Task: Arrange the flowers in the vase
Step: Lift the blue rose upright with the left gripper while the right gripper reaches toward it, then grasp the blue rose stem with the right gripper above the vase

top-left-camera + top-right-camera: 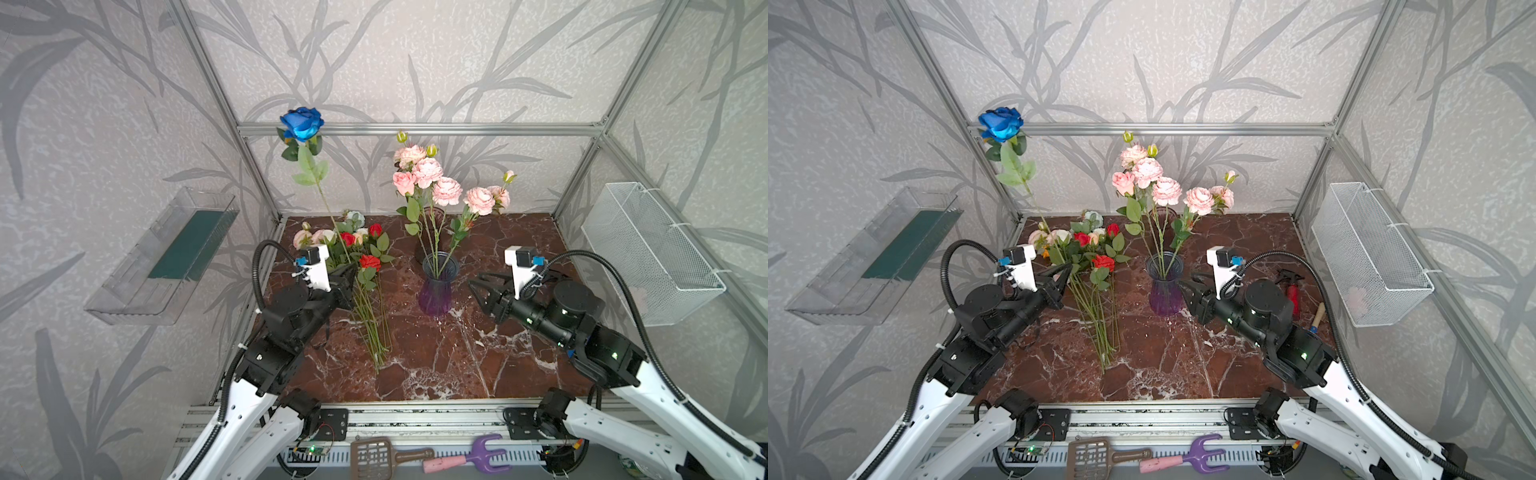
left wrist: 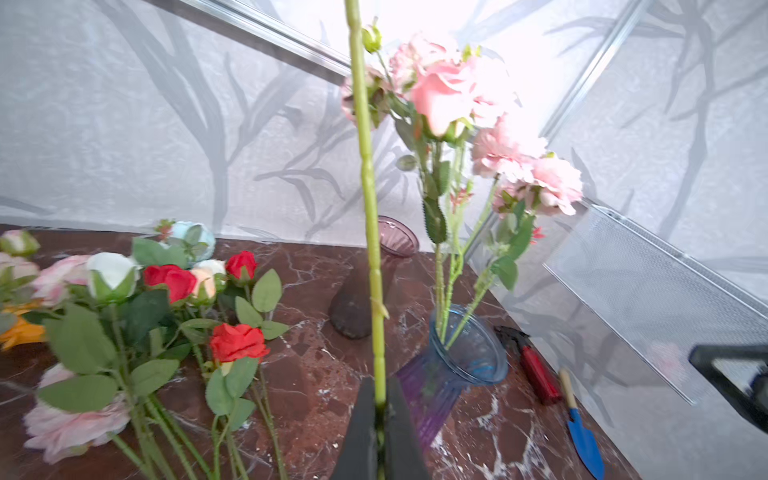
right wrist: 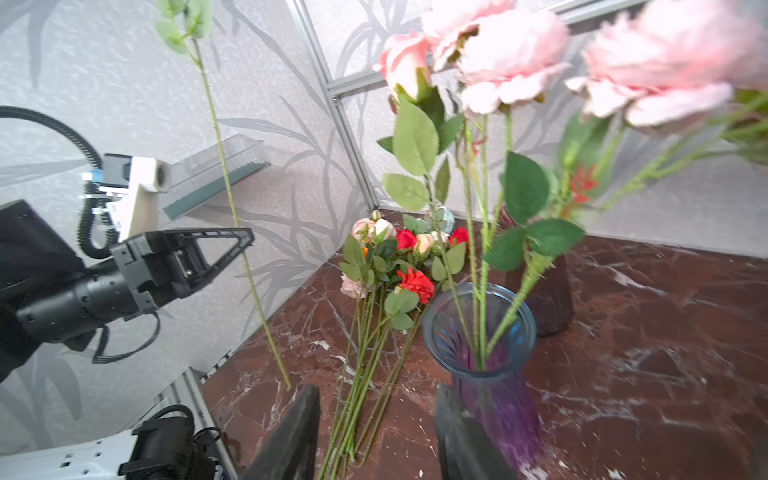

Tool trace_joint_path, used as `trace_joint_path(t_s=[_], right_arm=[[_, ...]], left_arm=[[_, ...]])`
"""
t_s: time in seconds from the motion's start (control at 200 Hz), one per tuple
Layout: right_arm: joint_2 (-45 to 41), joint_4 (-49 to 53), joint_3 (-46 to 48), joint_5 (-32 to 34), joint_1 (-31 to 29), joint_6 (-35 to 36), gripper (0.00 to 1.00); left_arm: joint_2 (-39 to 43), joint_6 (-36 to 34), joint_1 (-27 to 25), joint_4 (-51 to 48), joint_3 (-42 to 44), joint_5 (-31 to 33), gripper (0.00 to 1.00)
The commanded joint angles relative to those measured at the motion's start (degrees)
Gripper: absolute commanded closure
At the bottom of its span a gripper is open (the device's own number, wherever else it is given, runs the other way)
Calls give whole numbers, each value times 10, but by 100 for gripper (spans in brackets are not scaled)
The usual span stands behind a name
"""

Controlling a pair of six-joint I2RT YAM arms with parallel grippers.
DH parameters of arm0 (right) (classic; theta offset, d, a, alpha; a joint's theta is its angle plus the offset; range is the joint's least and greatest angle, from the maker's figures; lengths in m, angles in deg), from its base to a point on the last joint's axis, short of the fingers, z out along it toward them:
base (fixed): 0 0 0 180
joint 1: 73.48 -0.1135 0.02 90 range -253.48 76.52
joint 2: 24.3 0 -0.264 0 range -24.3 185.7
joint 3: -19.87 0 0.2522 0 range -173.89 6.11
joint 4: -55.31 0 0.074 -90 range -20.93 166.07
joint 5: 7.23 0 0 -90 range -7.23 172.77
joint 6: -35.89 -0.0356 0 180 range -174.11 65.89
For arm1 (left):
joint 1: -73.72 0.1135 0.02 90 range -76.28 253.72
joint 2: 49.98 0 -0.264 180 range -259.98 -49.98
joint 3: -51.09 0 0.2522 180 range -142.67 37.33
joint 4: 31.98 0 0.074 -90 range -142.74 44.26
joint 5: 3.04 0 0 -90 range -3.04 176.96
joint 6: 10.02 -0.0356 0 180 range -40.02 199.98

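Observation:
My left gripper (image 1: pixel 347 276) (image 2: pixel 380 405) is shut on the lower stem of a blue rose (image 1: pixel 302 122) (image 1: pixel 1000 122), which stands upright, its bloom high near the back rail. The blue-and-purple glass vase (image 1: pixel 436 291) (image 1: pixel 1165 295) (image 3: pixel 503 407) stands mid-table and holds pink peonies (image 1: pixel 428 172) (image 2: pixel 449 95). More flowers (image 1: pixel 357 249) (image 3: pixel 399 257) lie in a pile left of the vase, stems toward the front. My right gripper (image 1: pixel 1185 284) (image 3: pixel 378 390) is open just right of the vase, both fingers clear of its wall, with nothing between the fingers.
A dark vase (image 2: pixel 361 299) stands behind the glass one. A red spray bottle (image 2: pixel 536 374) and a blue trowel (image 2: pixel 582 432) lie at the right. A wire basket (image 1: pixel 648 253) hangs on the right wall and a clear shelf (image 1: pixel 166 257) on the left.

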Motion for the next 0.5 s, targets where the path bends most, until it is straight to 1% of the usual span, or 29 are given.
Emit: trace_joint_path(t_s=[0.0,0.04,0.075,0.195,0.27,0.34,0.495], right_arm=[[35,-37,-52,-38,-29,32,52],[51,-41,-66,-36,-39,38,51],[65,-46,-79,-39,-46,41,51],[99,-69,-109,-59,-55,34,49],[110,-87,-116,-62,-55,26,47],[117,-100,-120,-51,-54,25,47],[139,-110,-135,-39,-55,26,45]], left_arm=[[-24,-59,-71,6,-38,-11,100],[-36,-87,-113,-3,-49,10,100],[-48,-103,-140,-10,-62,18,100],[-85,-122,-193,-8,-90,14,100],[-99,-128,-213,6,-96,11,100],[-113,-131,-227,10,-102,12,100],[-130,-139,-236,13,-105,16,100]])
